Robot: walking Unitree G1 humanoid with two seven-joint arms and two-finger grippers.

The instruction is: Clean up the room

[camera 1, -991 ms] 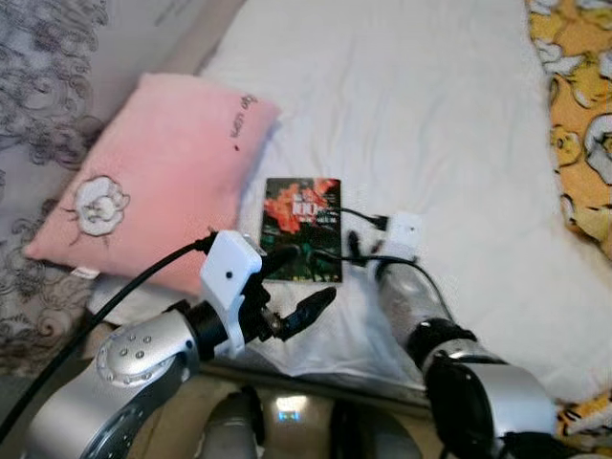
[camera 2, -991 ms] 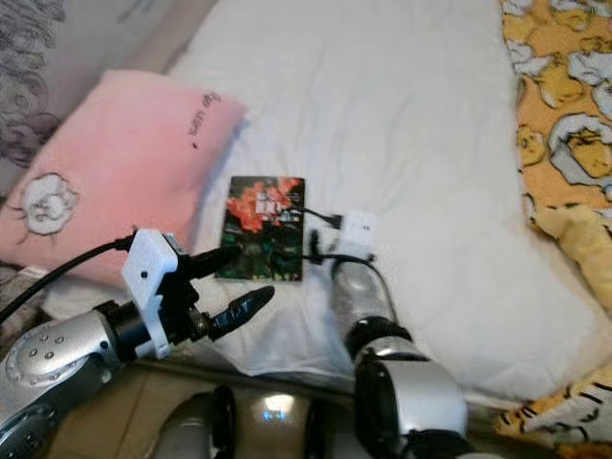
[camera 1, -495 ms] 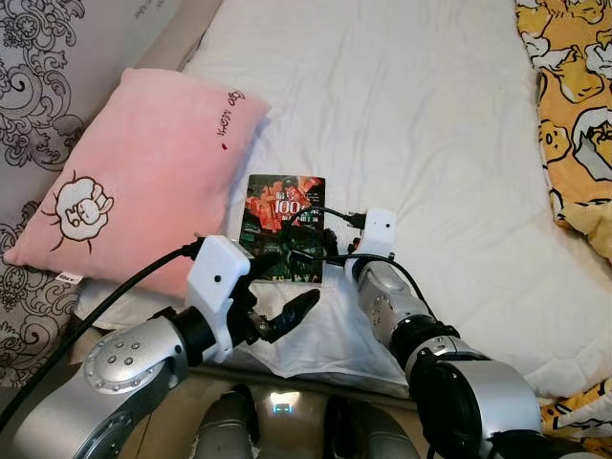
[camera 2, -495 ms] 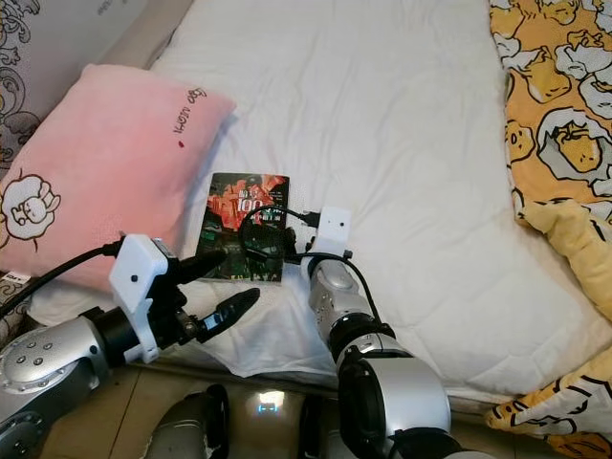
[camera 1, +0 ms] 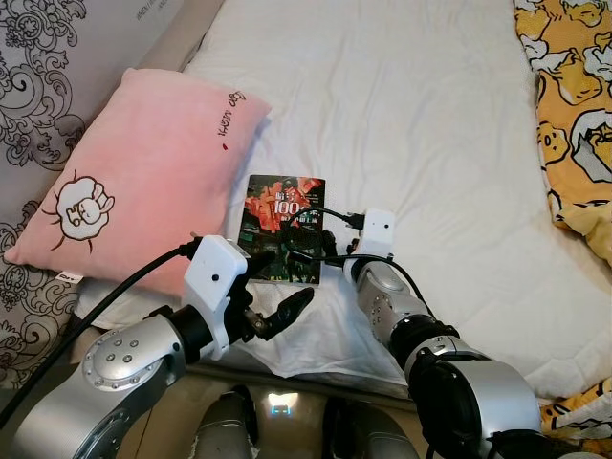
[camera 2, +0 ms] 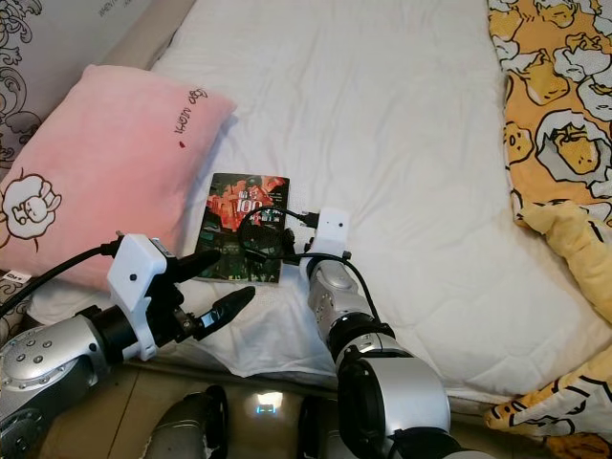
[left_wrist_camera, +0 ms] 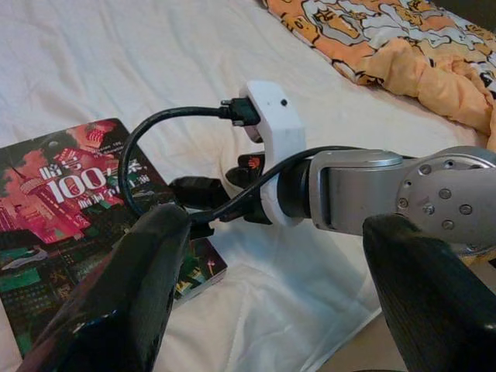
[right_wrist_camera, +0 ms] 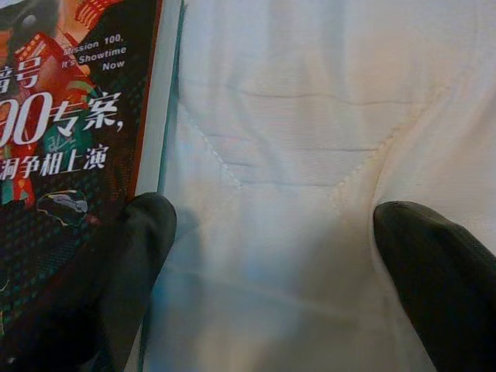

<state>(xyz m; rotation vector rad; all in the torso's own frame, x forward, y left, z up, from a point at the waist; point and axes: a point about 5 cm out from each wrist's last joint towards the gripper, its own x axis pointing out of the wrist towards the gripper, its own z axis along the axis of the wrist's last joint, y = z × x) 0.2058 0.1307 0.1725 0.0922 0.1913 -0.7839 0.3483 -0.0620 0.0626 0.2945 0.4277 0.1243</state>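
Left eye view: a thin, glossy paperback book [camera 1: 281,227] lies flat on the quilted white mattress [camera 1: 421,124], just beside the plush pink pillow [camera 1: 143,172]. The left gripper is at its near edge, the right one at its right edge. The right gripper [right_wrist_camera: 271,256] is spread wide, one finger on the cover, the other on the sheet; the left gripper [camera 1: 277,285], also spread, hovers at the near-left corner. Step in hand, probably: collecting the book. Next move likely needs a finger worked under the flat cover before closing.
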